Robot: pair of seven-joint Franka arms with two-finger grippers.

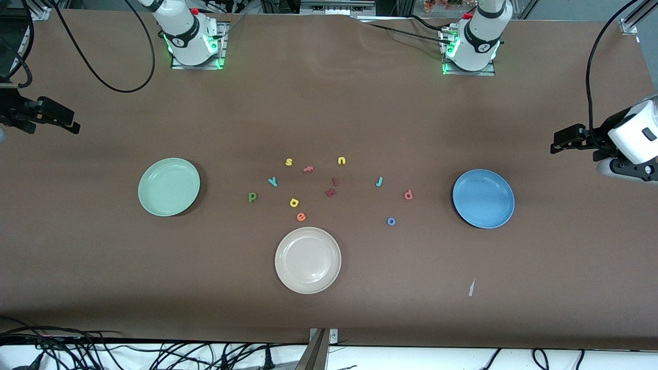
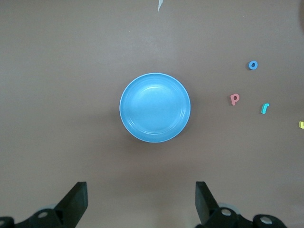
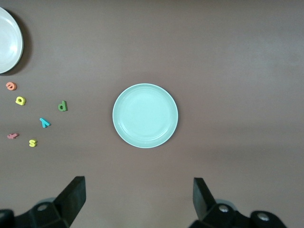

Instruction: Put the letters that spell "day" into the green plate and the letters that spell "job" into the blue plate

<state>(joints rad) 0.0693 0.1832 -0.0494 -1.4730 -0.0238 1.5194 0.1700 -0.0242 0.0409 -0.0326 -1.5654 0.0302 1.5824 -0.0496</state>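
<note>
The pale green plate [image 1: 169, 186] [image 3: 145, 115] lies toward the right arm's end, the blue plate [image 1: 483, 198] [image 2: 155, 107] toward the left arm's end. Both are empty. Between them lie the dark green d [image 1: 252, 197] [image 3: 62, 106], yellow a [image 1: 294, 202] [image 3: 20, 100], teal y [image 1: 273, 181] [image 3: 44, 122], teal j [image 1: 379, 181] [image 2: 265, 108], blue o [image 1: 391, 221] [image 2: 253, 65] and salmon b [image 1: 408, 195] [image 2: 234, 99]. My left gripper [image 1: 556, 144] [image 2: 141, 190] hangs open high over the table's end past the blue plate. My right gripper [image 1: 72, 123] [image 3: 138, 185] hangs open likewise past the green plate.
A cream-white plate [image 1: 308, 260] sits nearer the front camera than the letters. Other letters lie among them: yellow s [image 1: 289, 162], salmon f [image 1: 308, 168], yellow u [image 1: 341, 161], orange e [image 1: 301, 217], two dark red ones [image 1: 332, 187]. A white scrap [image 1: 471, 288] lies near the front edge.
</note>
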